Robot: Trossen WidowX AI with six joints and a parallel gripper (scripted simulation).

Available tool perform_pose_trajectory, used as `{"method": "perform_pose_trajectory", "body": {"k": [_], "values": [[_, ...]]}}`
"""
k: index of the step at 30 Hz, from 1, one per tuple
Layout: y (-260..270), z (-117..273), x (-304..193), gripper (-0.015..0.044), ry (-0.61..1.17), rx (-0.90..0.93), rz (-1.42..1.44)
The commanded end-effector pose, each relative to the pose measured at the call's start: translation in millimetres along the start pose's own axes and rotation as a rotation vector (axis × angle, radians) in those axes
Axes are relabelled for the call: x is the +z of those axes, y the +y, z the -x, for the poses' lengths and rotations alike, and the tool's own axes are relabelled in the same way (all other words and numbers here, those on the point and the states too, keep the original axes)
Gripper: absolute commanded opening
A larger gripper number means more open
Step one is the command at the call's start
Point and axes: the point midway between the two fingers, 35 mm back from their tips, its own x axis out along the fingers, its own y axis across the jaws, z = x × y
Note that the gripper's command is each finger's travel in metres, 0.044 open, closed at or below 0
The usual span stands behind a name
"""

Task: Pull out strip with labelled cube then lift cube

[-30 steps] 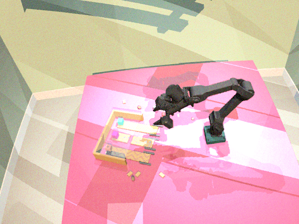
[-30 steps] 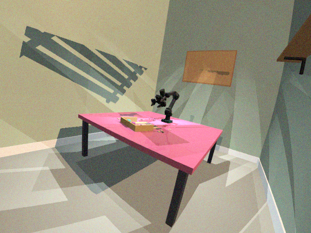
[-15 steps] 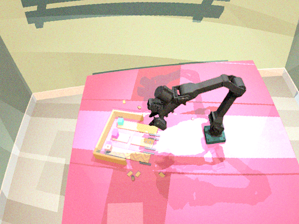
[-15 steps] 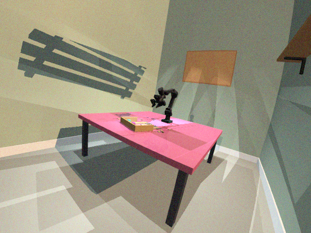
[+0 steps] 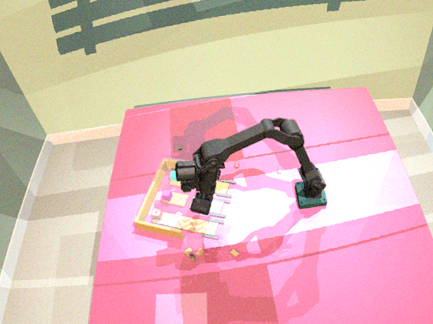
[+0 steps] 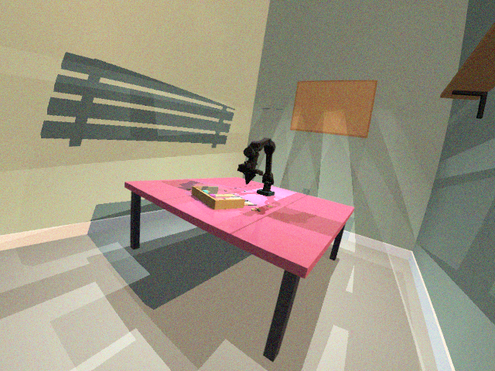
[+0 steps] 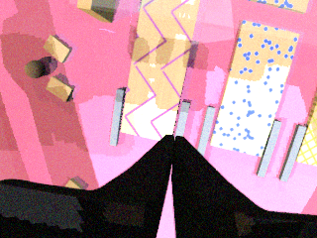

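The pincer (image 7: 173,138) has its two black fingers pressed together. Their tips meet at the near end of a grey bar (image 7: 183,119) beside the zigzag strip (image 7: 158,64). Whether anything thin sits between them cannot be told.

A wooden tray (image 5: 151,190) lies towards the counter's left edge, about midway between the far and near edges. It has walls on three sides. Its open side faces the counter's right edge and the arm's green base (image 5: 301,201). Between that open side and the base is a bare stretch of counter (image 5: 261,207). The widest open room runs from the tray to the near edge.

Three strips lie side by side in the tray: the zigzag one, a blue-dotted one (image 7: 253,109) and a yellow-checked one (image 7: 309,149). In the wrist view a band of pink counter splits the dotted strip into two pieces.

Six grey bars poke out at the strips' open ends in the top view; the wrist view shows five.

There are three cubes. The labelled cube (image 5: 156,212) rests at the walled end of the zigzag strip, nearest the left edge, untouched. The other two are a pink cube (image 5: 167,197) and a cyan cube (image 5: 173,176).

Just outside the tray, towards the near edge, lie three loose tan blocks (image 5: 187,251) and one dark ball (image 7: 37,68).
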Motion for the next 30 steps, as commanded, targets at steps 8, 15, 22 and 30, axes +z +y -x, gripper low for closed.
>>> {"method": "perform_pose_trajectory", "body": {"k": [8,15,22,30], "values": [[27,-44,-7,0.0,0.202,-0.085,-0.066],[27,-54,-9,0.0,0.202,-0.085,-0.066],[27,-65,-11,0.0,0.202,-0.085,-0.066],[27,-78,-15,0.0,0.202,-0.085,-0.066]]}}
